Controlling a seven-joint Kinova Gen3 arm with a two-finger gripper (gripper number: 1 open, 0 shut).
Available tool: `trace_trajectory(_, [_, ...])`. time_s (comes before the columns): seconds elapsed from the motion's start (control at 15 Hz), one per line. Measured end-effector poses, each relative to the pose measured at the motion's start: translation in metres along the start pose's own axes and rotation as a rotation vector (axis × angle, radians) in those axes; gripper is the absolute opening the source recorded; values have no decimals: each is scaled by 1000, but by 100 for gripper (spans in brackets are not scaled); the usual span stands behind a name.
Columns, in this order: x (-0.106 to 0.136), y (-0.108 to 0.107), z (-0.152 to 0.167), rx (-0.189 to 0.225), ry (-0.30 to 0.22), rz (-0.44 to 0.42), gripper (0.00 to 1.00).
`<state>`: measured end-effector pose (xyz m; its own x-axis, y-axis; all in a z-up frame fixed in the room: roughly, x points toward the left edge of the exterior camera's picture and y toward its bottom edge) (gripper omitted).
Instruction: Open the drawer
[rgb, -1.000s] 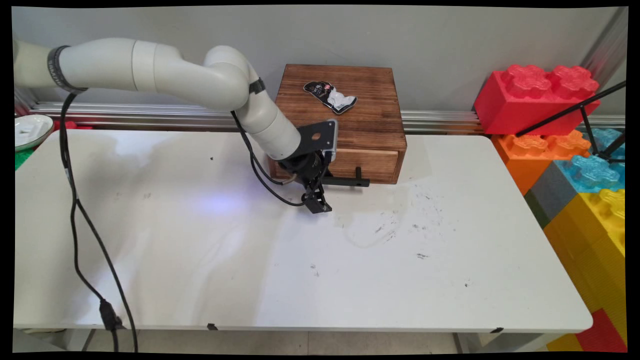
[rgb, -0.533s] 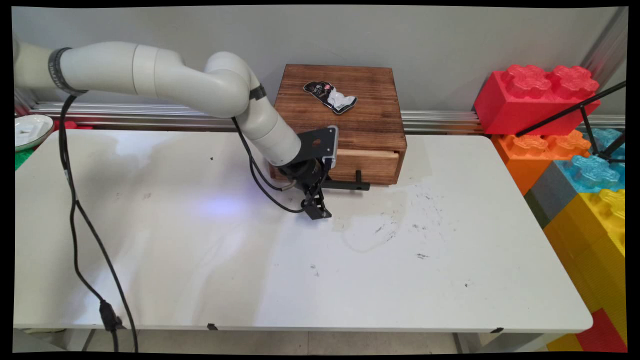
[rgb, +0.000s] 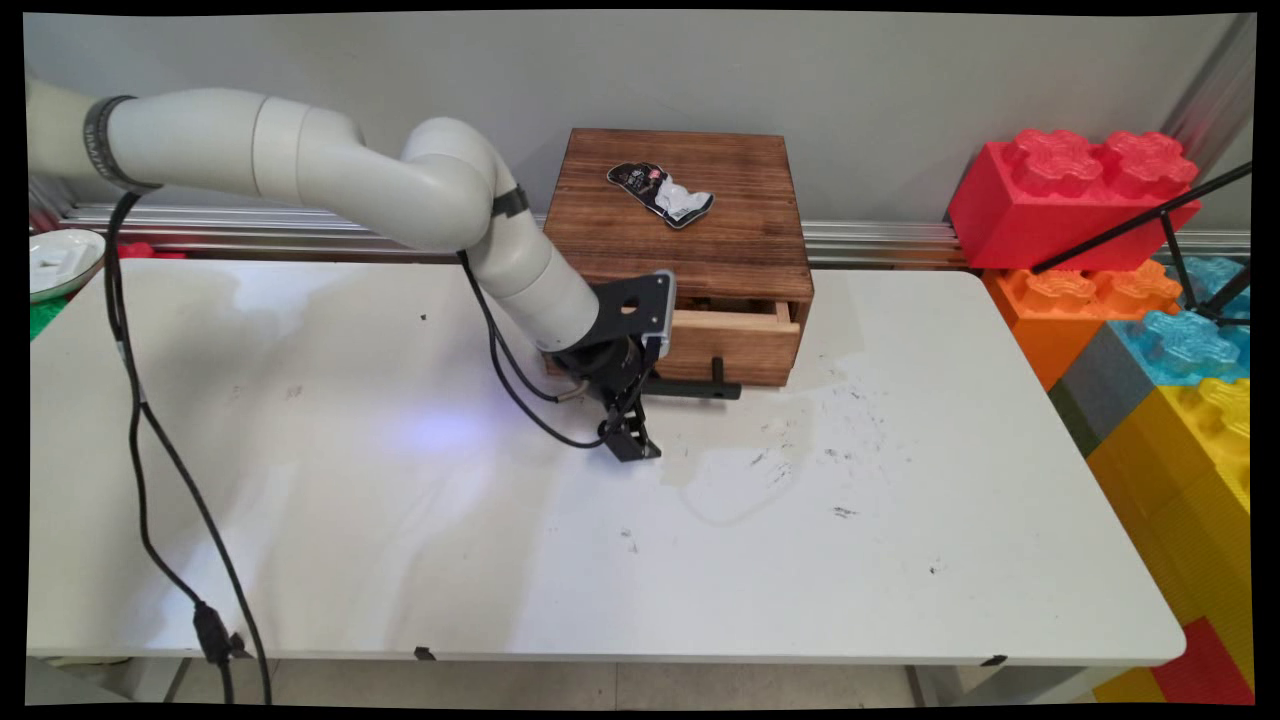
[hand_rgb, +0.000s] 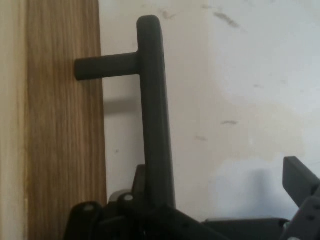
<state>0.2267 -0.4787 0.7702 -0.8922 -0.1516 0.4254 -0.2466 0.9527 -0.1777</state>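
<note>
Gripper (rgb: 634, 443) hooks the black handle (rgb: 690, 388), fingers spread on either side | wooden box (rgb: 690, 215) drawer (rgb: 735, 335) now pulled farther out than a second ago | crumpled wrapper (rgb: 660, 193) unmoved on top | white table (rgb: 400, 520).

Drawer (rgb: 738, 338) farther out, claw (rgb: 632, 446) nearer the camera.

Packet (rgb: 661, 193) on drawer box (rgb: 690, 240), table's (rgb: 400, 520) rear.

A white table (rgb: 400, 520) carries a wooden drawer box (rgb: 690, 240) at its twelve o'clock edge. Dark scuff marks (rgb: 800, 460) speckle the surface toward three o'clock of centre.
</note>
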Motion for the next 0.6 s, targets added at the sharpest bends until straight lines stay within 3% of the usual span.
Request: trace_trajectory(0.6, [7,43,-6,-43,8,-28,100])
